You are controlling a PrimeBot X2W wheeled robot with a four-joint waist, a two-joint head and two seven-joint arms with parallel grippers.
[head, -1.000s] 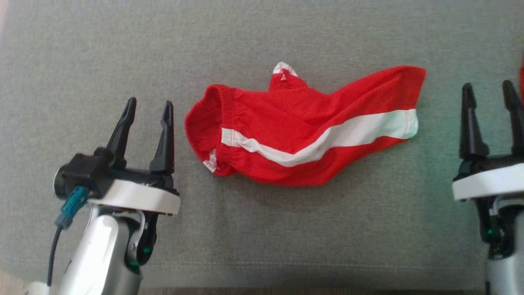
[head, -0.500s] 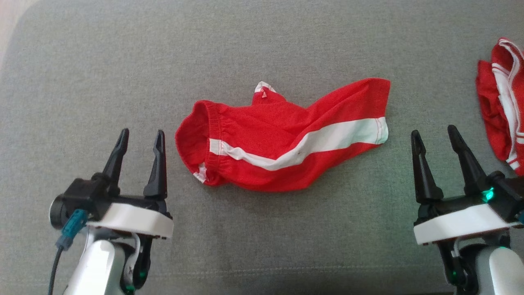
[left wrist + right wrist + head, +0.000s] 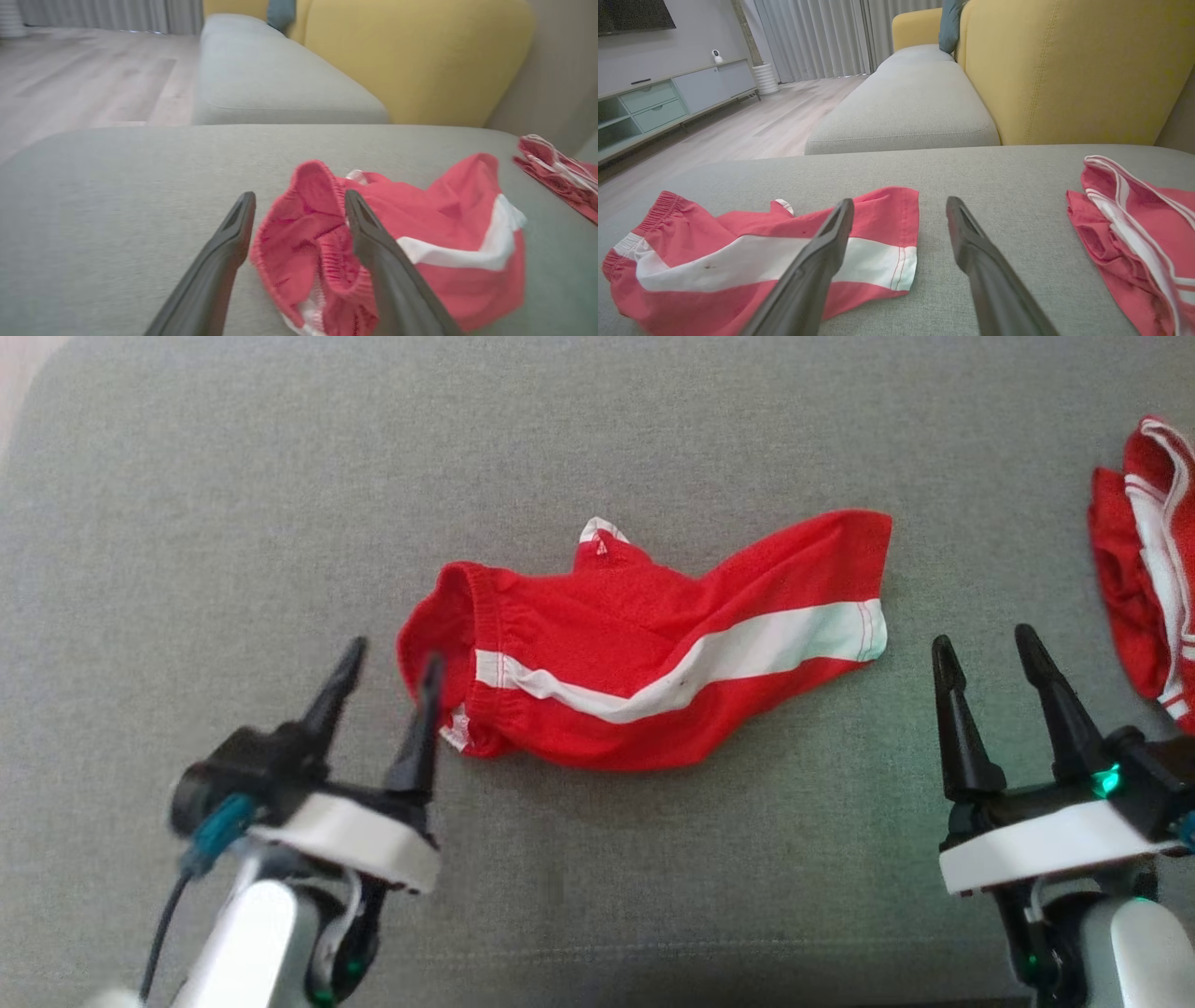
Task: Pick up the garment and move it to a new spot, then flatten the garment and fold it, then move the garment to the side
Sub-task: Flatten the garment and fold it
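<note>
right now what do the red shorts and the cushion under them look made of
Red shorts: probably thin matte knit cloth, going by soft creases and gathered elastic waistband. Grey seat cushion: woven upholstery fabric, matte, fine flecked weave.

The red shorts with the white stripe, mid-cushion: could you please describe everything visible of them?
The red knit-looking shorts with a white side stripe lie crumpled on the grey fabric cushion. Their gathered elastic waistband gapes open on the left; a leg hem points right; a small white tab pokes out behind. The open left end effector frames the waistband; contact unclear.
</note>
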